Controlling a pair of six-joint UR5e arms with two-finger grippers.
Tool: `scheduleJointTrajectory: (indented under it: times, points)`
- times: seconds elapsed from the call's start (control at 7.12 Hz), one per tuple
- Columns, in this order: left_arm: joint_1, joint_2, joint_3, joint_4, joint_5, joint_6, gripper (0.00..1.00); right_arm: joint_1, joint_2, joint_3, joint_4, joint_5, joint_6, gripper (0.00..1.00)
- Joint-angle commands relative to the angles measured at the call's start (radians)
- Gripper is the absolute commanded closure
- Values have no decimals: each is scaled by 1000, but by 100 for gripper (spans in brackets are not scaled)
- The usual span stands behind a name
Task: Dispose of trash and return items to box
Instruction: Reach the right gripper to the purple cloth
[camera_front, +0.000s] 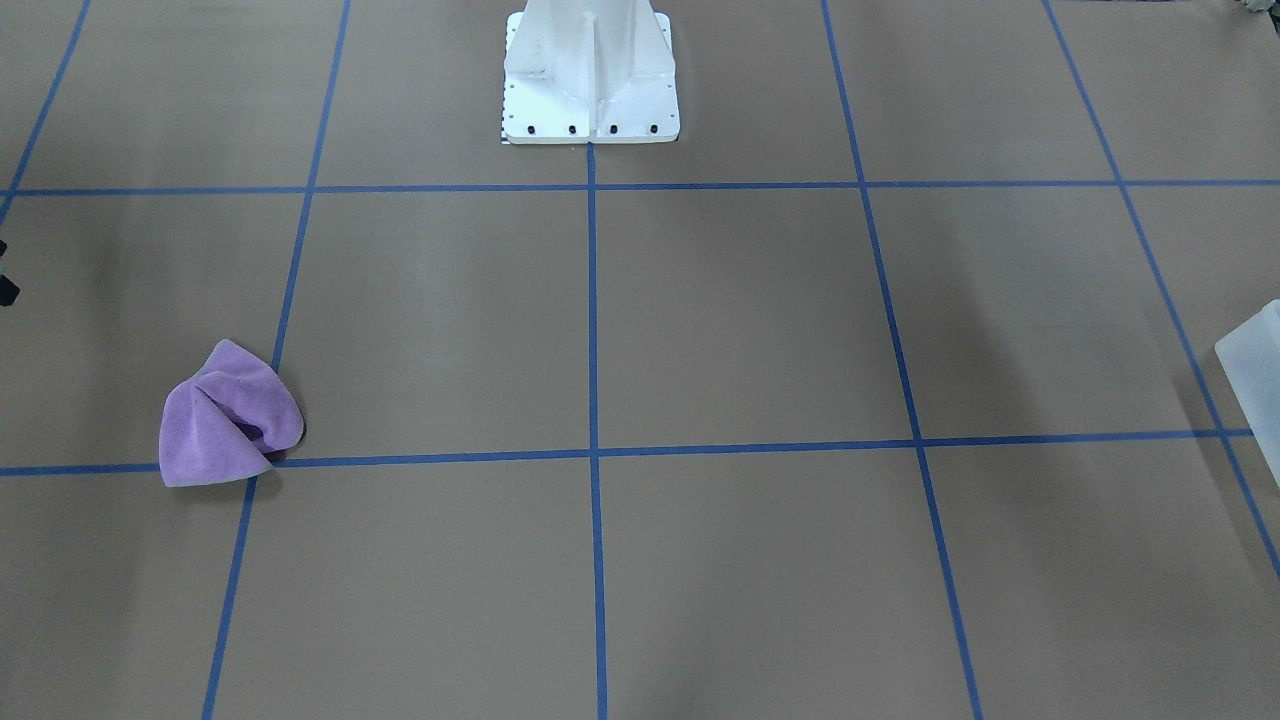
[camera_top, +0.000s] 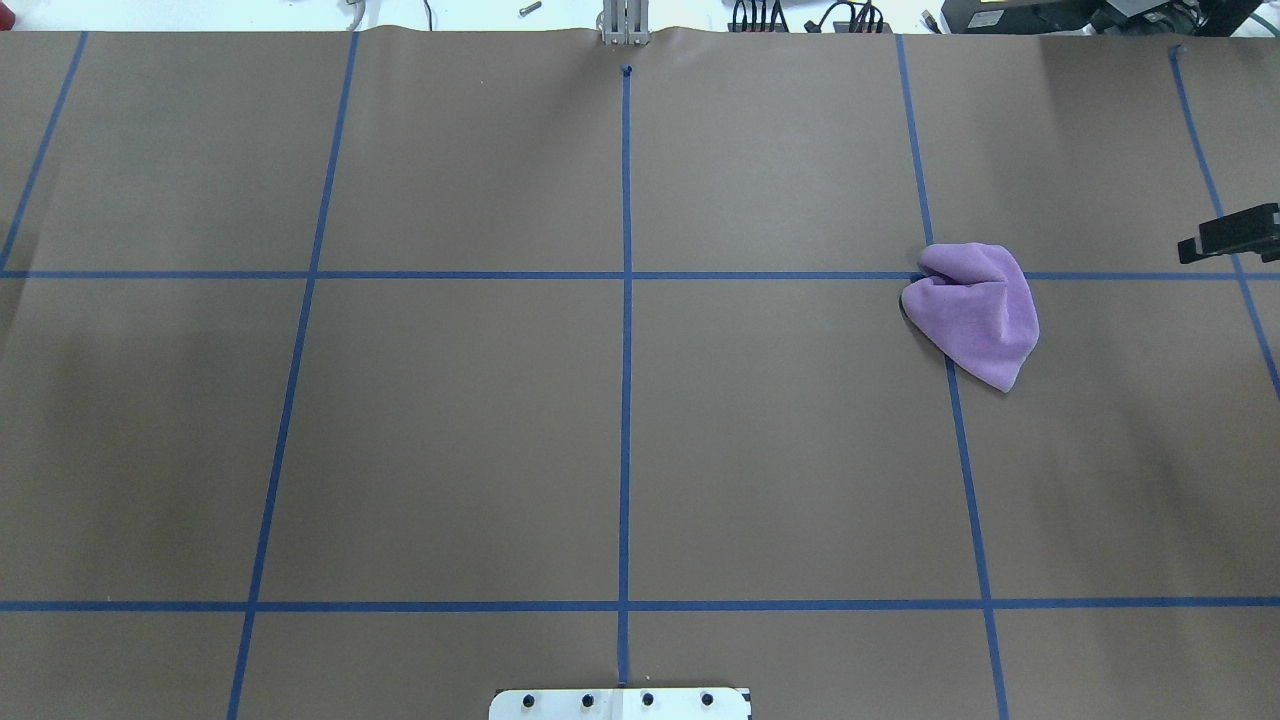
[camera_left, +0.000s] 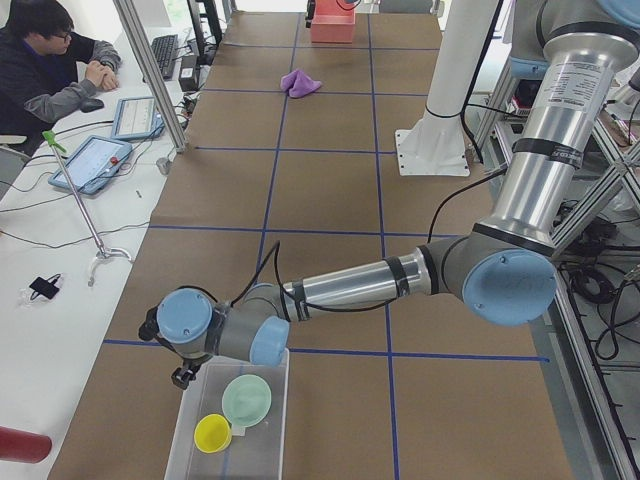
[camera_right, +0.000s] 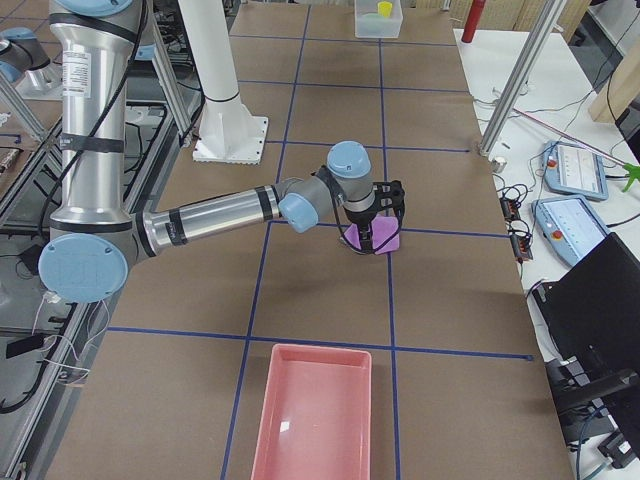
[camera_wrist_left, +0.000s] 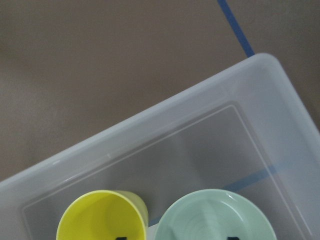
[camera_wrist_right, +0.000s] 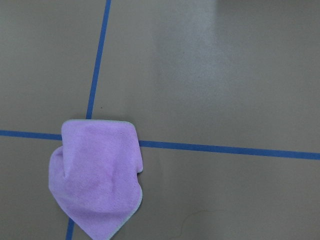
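A crumpled purple cloth (camera_top: 978, 312) lies on the brown table where two blue tape lines cross; it also shows in the front view (camera_front: 225, 420) and the right wrist view (camera_wrist_right: 95, 175). My right gripper (camera_right: 365, 232) hangs over the cloth (camera_right: 383, 240) in the exterior right view; it is open. My left gripper (camera_left: 180, 377) hovers at the end of a clear plastic box (camera_left: 283, 400). The box holds a yellow cup (camera_wrist_left: 100, 215) and a pale green bowl (camera_wrist_left: 215, 215). The left fingertips show apart at the wrist view's bottom edge, with nothing between them.
A pink tray (camera_right: 310, 410) stands empty at the table's end on my right. The white robot base (camera_front: 590, 80) sits at mid-table. An operator (camera_left: 45, 60) sits at a side desk with tablets. A black object (camera_top: 1230, 235) juts in at the overhead view's right edge.
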Motion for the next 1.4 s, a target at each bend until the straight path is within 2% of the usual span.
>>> scheduleJointTrajectory:
  times: [0.0,0.14,0.28,0.56,0.7,0.84,0.98,1.12,1.26]
  points:
    - [2,53,-294,243,-2,-78,1,-200,56,-1,-2,-219,209,0]
    - [2,64,-318,245,-4,-86,1,-305,94,-10,-2,-317,302,0]
    - [2,73,-324,244,-2,-86,1,-380,155,-39,-8,-379,337,1]
    - [2,74,-329,239,-2,-84,1,-398,240,-145,-6,-433,336,20]
    - [2,88,-340,239,-2,-84,1,-393,230,-150,-2,-436,323,31]
    - [2,88,-347,239,-2,-86,1,-391,220,-141,-2,-441,325,37]
    - [4,88,-346,239,-2,-86,1,-390,214,-138,-2,-441,325,58]
    - [5,88,-346,239,-2,-87,1,-388,200,-130,-2,-441,325,96]
    - [8,88,-346,239,-2,-93,1,-388,191,-125,-2,-441,325,100]
